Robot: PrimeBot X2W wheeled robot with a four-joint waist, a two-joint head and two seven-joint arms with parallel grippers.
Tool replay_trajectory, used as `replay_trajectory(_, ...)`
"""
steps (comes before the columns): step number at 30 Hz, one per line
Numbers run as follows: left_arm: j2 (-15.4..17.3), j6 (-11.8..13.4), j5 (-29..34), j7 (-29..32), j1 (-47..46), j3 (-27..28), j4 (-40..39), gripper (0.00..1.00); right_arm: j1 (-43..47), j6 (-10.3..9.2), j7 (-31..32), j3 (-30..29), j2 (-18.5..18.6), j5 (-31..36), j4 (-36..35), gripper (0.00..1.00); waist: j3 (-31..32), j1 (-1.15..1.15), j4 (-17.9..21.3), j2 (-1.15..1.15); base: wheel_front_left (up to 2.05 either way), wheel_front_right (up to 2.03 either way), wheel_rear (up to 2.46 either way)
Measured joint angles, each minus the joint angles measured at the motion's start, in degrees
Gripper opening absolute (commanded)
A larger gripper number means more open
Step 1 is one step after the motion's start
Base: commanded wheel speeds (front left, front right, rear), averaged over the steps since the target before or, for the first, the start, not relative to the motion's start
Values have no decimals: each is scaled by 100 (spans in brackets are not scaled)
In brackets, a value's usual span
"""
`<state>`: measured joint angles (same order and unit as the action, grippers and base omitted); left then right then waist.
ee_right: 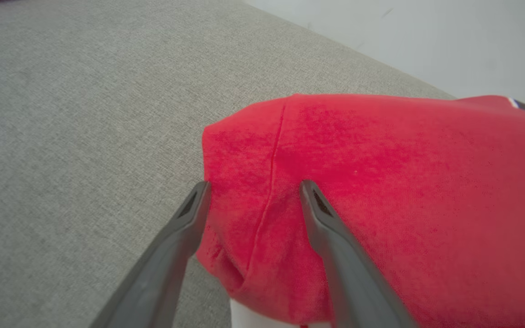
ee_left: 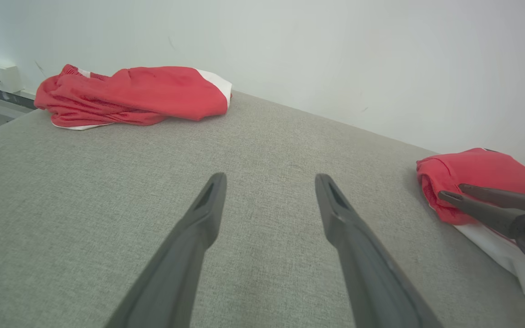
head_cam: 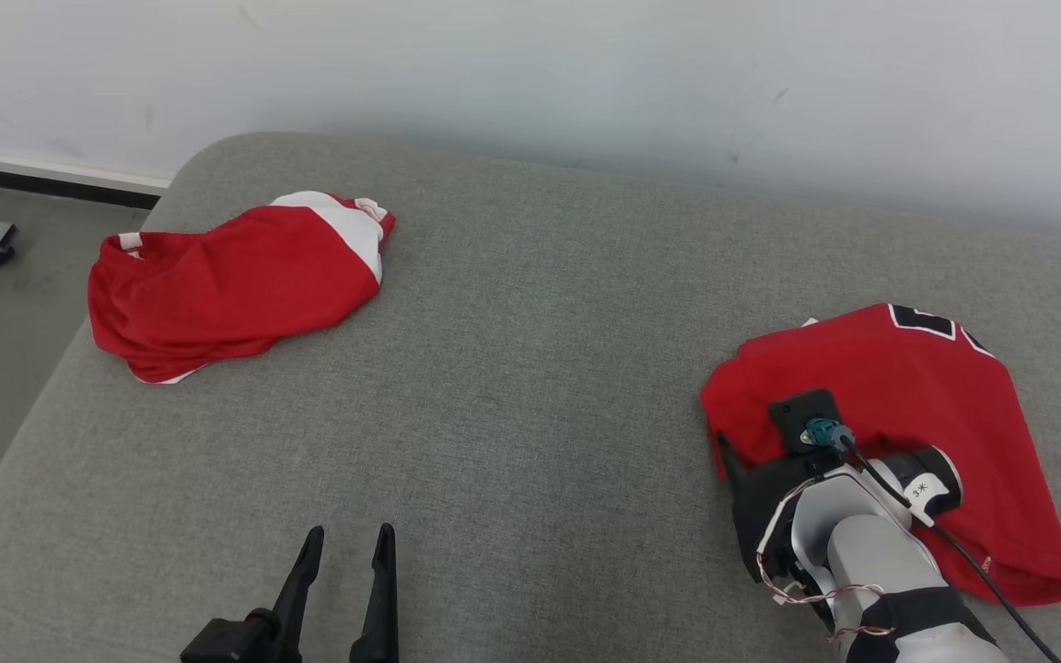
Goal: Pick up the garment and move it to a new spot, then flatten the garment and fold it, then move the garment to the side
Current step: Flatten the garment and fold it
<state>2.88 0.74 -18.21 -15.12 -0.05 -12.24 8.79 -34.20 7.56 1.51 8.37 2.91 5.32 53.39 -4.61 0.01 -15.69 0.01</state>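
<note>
While open, the right gripper (ee_right: 254,184) is hanging over one corner of the folded red garment (head_cam: 917,387).
It is lying on the grey surface (head_cam: 530,368), right side; the left gripper (head_cam: 350,529), open too, is hovering apart.

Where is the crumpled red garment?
The crumpled garment lies far left on the grey cushion in the head view, well apart from the folded red shirt at right.

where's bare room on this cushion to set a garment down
The middle of the grey cushion, between the crumpled red garment far left and the folded red garment at right, is bare. Crowded where the right hand hangs over that one's corner.
</note>
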Motion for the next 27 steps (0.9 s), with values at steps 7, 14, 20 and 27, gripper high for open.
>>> replay_trajectory(7,0,3,-2,0,36,41,46,100,-14,0,-74,-353,-1,319,294,0,59,0,-67,0,0,0,0)
replay_trajectory(14,0,-33,3,0,93,76,104,100,-43,0,-247,-401,1,288,428,0,282,-1,37,0,0,0,0)
replay_trajectory(20,-1,-80,12,0,155,107,147,100,-497,0,-550,238,0,-279,280,0,454,-1,114,-1,0,0,0)
replay_trajectory(27,0,-82,13,0,137,135,121,100,-1432,0,-787,907,0,-918,-126,0,409,-1,175,-1,0,0,0)
